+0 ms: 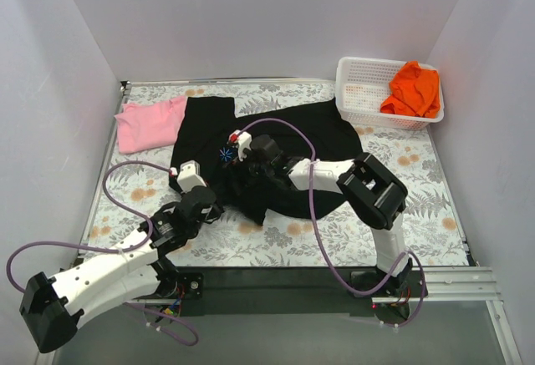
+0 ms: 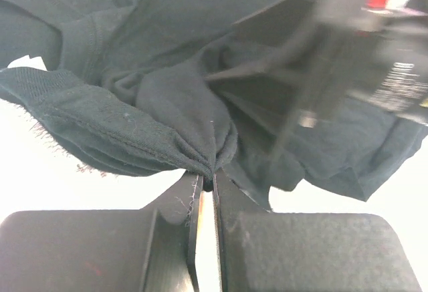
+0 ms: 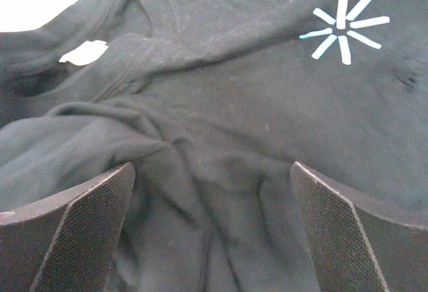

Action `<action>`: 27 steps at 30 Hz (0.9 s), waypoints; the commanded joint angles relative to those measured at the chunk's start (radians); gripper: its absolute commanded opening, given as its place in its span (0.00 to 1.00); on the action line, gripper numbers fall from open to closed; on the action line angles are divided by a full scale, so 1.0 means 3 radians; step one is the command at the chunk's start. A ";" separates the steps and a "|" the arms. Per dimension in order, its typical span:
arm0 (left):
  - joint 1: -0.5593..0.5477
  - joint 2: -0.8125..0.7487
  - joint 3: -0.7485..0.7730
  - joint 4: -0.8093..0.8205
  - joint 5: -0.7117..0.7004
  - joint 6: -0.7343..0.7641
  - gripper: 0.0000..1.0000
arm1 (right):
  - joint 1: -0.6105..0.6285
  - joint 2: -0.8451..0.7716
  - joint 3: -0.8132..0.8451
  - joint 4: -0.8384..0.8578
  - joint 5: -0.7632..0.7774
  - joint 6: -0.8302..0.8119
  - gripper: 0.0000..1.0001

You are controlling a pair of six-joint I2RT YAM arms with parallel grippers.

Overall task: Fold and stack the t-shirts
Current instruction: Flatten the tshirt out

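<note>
Left wrist view, at the left gripper (image 2: 207,180): pinched shut on a bunched edge of the black t-shirt (image 2: 167,91), gathered tight at the tips. At the right gripper (image 3: 212,168): spread wide, gripping nothing, poised just above the same cloth near the blue starburst (image 3: 344,25). Outward: black t-shirt rumpled mid-table (image 1: 418,181); pink t-shirt (image 1: 149,123) just beside it at the far left; orange t-shirt (image 1: 414,88) heaped in the white basket (image 1: 351,68). Probably straightening the black one ahead of a first fold. Next: calls for a second pinch from the right, then a pull apart to flatten before folding.
</note>
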 commanded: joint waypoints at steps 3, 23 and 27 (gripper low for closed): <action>-0.0014 -0.0147 0.0107 -0.0255 -0.0051 -0.0023 0.00 | -0.0013 -0.0750 -0.0302 0.0070 0.0065 -0.0048 0.93; -0.0014 -0.0739 0.0235 -0.0378 -0.0051 0.0075 0.00 | -0.0313 -0.3445 -0.2425 -0.1279 0.2193 0.0647 0.98; -0.0014 -0.0985 0.0306 -0.0409 0.0066 0.0100 0.00 | -0.0753 -0.3507 -0.2456 -0.1393 0.2081 0.0637 0.98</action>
